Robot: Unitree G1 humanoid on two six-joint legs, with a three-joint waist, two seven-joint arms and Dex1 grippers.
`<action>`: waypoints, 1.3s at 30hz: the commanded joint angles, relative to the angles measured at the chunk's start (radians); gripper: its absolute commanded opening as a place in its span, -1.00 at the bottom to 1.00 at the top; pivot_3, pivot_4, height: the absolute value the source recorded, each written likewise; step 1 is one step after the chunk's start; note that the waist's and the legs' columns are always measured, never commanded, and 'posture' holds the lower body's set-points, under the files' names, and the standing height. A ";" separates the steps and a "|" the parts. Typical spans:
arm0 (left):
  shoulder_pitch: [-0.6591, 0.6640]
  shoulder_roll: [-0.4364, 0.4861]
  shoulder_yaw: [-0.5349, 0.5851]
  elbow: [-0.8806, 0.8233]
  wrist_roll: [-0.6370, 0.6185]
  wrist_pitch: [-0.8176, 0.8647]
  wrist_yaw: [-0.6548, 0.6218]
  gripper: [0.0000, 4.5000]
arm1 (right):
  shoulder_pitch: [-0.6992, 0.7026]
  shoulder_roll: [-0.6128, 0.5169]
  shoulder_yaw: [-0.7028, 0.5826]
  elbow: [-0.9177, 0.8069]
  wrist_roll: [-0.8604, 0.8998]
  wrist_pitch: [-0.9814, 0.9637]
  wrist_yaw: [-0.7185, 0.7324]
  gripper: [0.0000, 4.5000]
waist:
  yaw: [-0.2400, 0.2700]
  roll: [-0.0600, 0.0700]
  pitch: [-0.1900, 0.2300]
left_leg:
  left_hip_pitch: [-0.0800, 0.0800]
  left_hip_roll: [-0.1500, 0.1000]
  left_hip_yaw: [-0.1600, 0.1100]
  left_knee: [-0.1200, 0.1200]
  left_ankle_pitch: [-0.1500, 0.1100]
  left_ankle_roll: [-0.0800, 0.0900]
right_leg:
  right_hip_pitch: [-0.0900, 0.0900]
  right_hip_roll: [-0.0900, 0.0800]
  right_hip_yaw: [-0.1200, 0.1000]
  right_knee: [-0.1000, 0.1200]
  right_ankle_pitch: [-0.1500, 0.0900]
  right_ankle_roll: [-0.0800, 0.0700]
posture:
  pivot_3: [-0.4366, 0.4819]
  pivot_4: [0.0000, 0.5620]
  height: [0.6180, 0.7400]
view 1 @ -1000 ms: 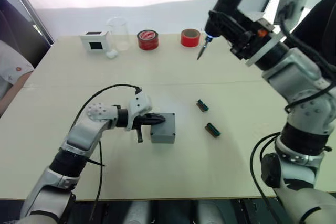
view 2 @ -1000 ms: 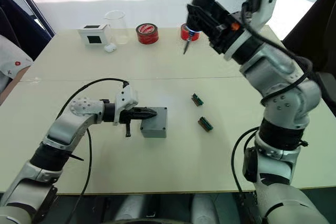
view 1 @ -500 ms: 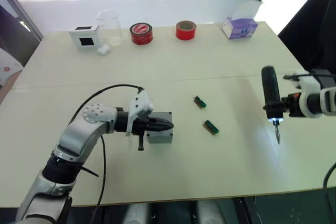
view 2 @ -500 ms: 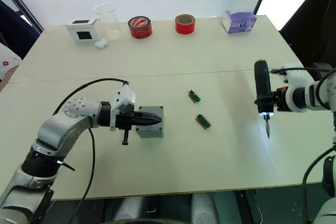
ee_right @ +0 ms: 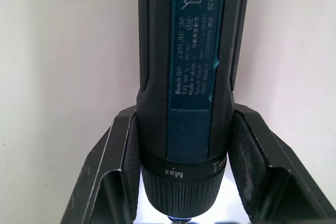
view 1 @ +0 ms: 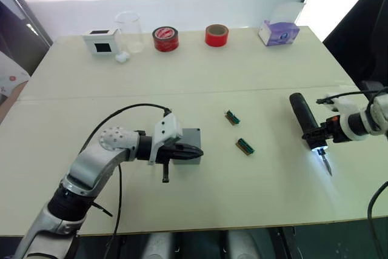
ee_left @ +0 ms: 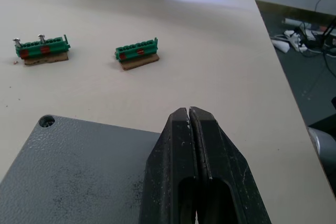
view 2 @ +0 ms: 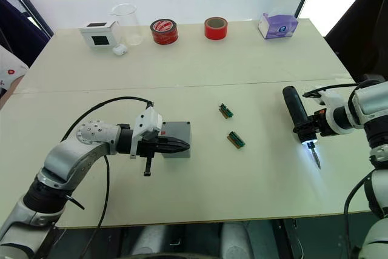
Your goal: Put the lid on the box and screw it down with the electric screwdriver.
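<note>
The gray box (view 1: pixel 191 137) sits mid-table with the lid (ee_left: pixel 79 166) lying on top, one corner hole showing. My left gripper (view 1: pixel 189 152) is shut with nothing in it, and its joined fingers (ee_left: pixel 178 145) reach across the lid's near edge. At the right, my right gripper (view 1: pixel 324 131) is shut on the electric screwdriver (view 1: pixel 304 121). This thick black tool is held low over the table and tilted, with its lit bit (view 1: pixel 325 163) pointing down toward the near right. In the right wrist view both pads (ee_right: pixel 123 166) clamp the screwdriver's barrel (ee_right: pixel 184 77).
Two green terminal blocks (view 1: pixel 232 117) (view 1: pixel 244 146) lie between the box and the screwdriver. Along the far edge stand a white box with a black panel (view 1: pixel 100 42), a glass beaker (view 1: pixel 128 31), two red tape rolls (view 1: pixel 165 38) (view 1: pixel 216 34) and a purple tissue box (view 1: pixel 280 28).
My right arm brought the screwdriver down from high over the far table to low over the right side, and tilted it. The left gripper stayed shut at the box. The camera shifted.
</note>
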 commanded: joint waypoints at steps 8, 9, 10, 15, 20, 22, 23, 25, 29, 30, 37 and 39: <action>-0.023 0.017 0.044 0.047 0.010 -0.026 0.016 -1.00 | -0.025 -0.014 -0.022 0.003 -0.101 -0.044 0.094 0.96 | 0.000 0.000 0.000 | 0.000 0.000 0.000 0.001 0.000 -0.001 | 0.001 0.000 0.000 0.000 0.000 0.000 | -0.05 -0.47 1.00; -0.025 0.018 0.048 0.056 0.008 -0.027 0.014 -1.00 | -0.028 -0.013 -0.032 0.005 -0.106 -0.051 0.094 0.96 | -0.001 0.000 0.000 | 0.000 0.000 0.000 0.000 0.001 -0.001 | 0.001 0.000 0.000 0.000 0.000 0.000 | -0.05 -0.47 1.00; -0.026 0.018 0.053 0.066 0.008 -0.030 0.014 -1.00 | -0.034 -0.010 -0.045 0.010 -0.111 -0.058 0.090 0.96 | -0.001 0.000 0.000 | 0.000 0.000 0.000 0.000 0.001 -0.001 | 0.001 0.000 0.000 0.000 0.000 0.000 | -0.05 -0.47 1.00; -0.038 0.024 0.093 0.112 0.001 -0.033 0.021 -1.00 | -0.101 -0.002 -0.142 -0.003 -0.100 -0.082 0.079 0.96 | -0.002 0.000 0.000 | 0.000 0.000 0.000 0.000 0.003 -0.005 | 0.000 0.000 0.000 0.001 0.000 0.000 | -0.05 -0.47 1.00; -0.036 0.052 0.175 0.162 0.009 -0.023 0.061 -1.00 | -0.090 -0.027 -0.318 -0.311 0.000 -0.179 0.124 0.96 | -0.004 0.000 0.000 | 0.000 0.000 0.000 0.000 0.003 -0.006 | -0.001 0.000 0.000 0.002 0.000 0.000 | -0.05 -0.47 1.00; -0.027 0.060 0.163 0.185 0.049 -0.046 0.080 -1.00 | 0.059 -0.014 -0.395 -0.567 0.088 -0.187 0.151 0.96 | 0.000 -0.001 -0.001 | 0.000 0.001 -0.002 -0.001 0.003 -0.006 | -0.001 0.002 -0.001 0.001 0.000 0.000 | -0.05 -0.47 1.00; -0.024 0.059 0.155 0.190 0.060 -0.051 0.089 -1.00 | 0.165 -0.005 -0.417 -0.726 0.138 -0.193 0.163 0.96 | 0.003 -0.003 -0.001 | 0.001 0.001 -0.003 -0.001 0.003 -0.006 | 0.001 0.002 -0.001 0.001 0.000 0.000 | -0.05 -0.47 1.00; -0.019 0.053 0.137 0.189 0.077 -0.063 0.099 -1.00 | 0.347 0.016 -0.430 -0.969 0.208 -0.194 0.165 0.96 | 0.014 -0.007 -0.002 | 0.001 0.002 -0.006 -0.001 0.003 -0.005 | 0.004 0.003 -0.004 0.001 0.000 0.000 | -0.05 -0.47 1.00; -0.001 0.068 0.078 0.196 0.169 -0.111 0.121 -1.00 | 0.539 0.085 -0.404 -1.177 0.246 -0.193 0.085 0.96 | 0.027 -0.007 -0.001 | 0.001 -0.002 -0.005 0.003 0.001 -0.002 | 0.004 -0.001 -0.003 0.002 0.001 0.002 | -0.05 -0.47 1.00; 0.005 0.073 0.069 0.192 0.177 -0.111 0.118 -1.00 | 0.559 0.115 -0.386 -1.194 0.241 -0.193 0.050 0.96 | 0.026 -0.007 -0.001 | 0.001 -0.003 -0.005 0.004 0.001 -0.002 | 0.004 -0.001 -0.002 0.002 0.002 0.003 | -0.05 -0.47 1.00; 0.026 0.069 0.040 0.165 0.182 -0.086 0.098 -1.00 | 0.571 0.229 -0.270 -1.199 0.201 -0.216 -0.078 0.96 | 0.022 -0.008 -0.001 | 0.001 -0.001 -0.007 0.013 0.000 0.000 | 0.007 0.000 -0.002 0.006 0.002 0.004 | -0.05 -0.47 1.00; 0.012 0.064 0.013 0.188 0.206 -0.097 0.092 -1.00 | 0.545 0.286 -0.223 -1.163 0.178 -0.230 -0.115 0.96 | 0.020 -0.008 -0.001 | 0.001 -0.001 -0.007 0.013 0.000 0.000 | 0.007 0.000 -0.002 0.006 0.002 0.004 | -0.05 -0.47 1.00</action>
